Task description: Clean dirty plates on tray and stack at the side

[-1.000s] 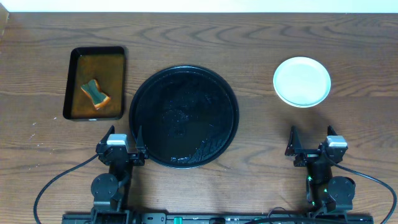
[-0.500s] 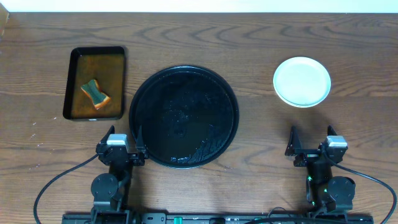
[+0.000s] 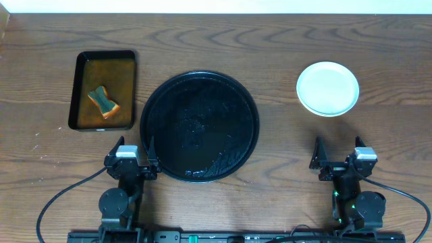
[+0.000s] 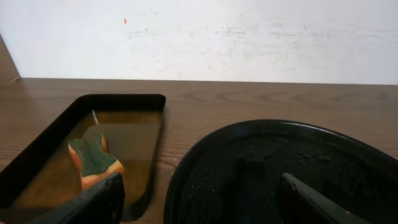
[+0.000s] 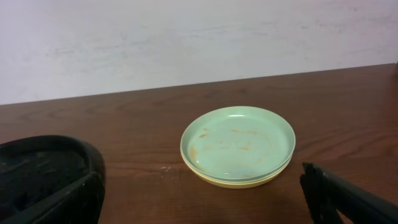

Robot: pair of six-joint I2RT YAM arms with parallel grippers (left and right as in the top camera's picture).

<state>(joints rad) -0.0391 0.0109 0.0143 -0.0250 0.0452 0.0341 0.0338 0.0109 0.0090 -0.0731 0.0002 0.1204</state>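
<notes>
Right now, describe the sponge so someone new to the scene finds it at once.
Start at the large round black tray in the centre; to its left sits a smaller rectangular black tray holding brown liquid. The sponge lies in that liquid: orange with a green top, waisted, the only thing in it.

Glossy black tray (image 3: 200,127), wood-grain table (image 3: 283,40), smooth matt plates (image 5: 238,146), spongy sponge (image 3: 103,101)

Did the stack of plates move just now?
No. The plate stack sits the same gap right of the round black tray as before.
</notes>
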